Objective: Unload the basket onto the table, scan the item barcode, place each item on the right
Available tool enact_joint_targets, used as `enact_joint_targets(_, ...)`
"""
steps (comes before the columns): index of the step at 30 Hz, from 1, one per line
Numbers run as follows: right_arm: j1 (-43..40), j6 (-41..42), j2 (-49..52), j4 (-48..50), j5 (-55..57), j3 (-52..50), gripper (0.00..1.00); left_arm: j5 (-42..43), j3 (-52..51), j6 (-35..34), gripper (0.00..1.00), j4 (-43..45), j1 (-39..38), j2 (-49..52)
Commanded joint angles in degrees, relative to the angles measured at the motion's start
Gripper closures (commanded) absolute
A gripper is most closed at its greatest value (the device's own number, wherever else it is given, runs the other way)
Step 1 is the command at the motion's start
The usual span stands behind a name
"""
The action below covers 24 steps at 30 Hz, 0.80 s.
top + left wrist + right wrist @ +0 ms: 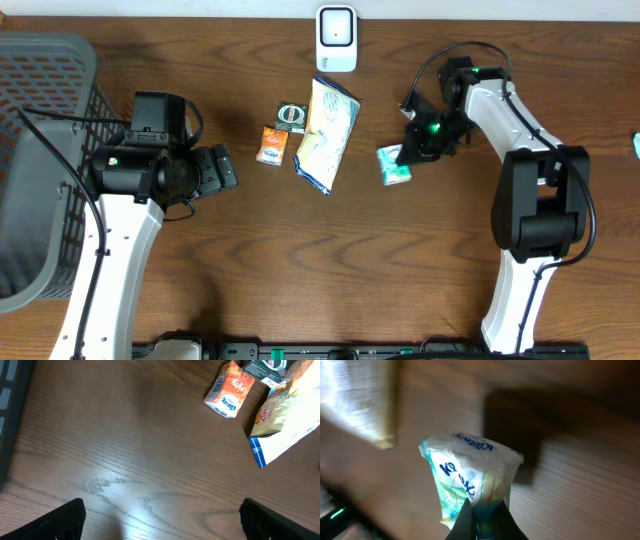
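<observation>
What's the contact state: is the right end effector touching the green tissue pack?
Touching. The right wrist view shows the right end effector pinched shut on the lower edge of the green tissue pack.

Green-and-white tissue pack (470, 477), orange pack (271, 146), cream-and-blue bag (327, 135), brown wood-grain table (300, 260).

The basket (40, 60) stands at the left edge of the table (300, 260), beside the left arm; the scanner (336, 38) sits at the far edge, near the centre; just in front of it lies the snack bag (327, 135); the small packet (291, 117) lies against the bag's left side; the loose tissue pack (271, 146) lies just in front and left of that packet; the left fingers (228, 178) hang further left, apart from this group, over bare table; right of the bag, apart from it, the held tissue pack (394, 165) is pinched by its edge between the right fingers (414, 150).
</observation>
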Motion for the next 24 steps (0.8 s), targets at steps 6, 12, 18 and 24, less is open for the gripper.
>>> enact_joint_targets(6,5.25,10.29,-6.08,0.00,32.26,1.57,0.99,-0.13,0.04,-0.48,0.02,-0.31,0.31,0.00)
enact_joint_targets(12,9.92,13.55,-5.92,2.62,43.71,1.07,0.99,-0.15,0.04,-0.48,0.03,-0.31,0.31,0.00)
enact_joint_targets(18,12.66,13.57,-5.90,4.39,46.77,1.07,0.99,-0.13,0.04,-0.48,0.02,-0.31,0.31,0.00)
enact_joint_targets(24,13.18,13.53,-5.90,6.43,46.82,1.07,0.99,-0.15,0.04,-0.48,0.02,-0.31,0.31,0.00)
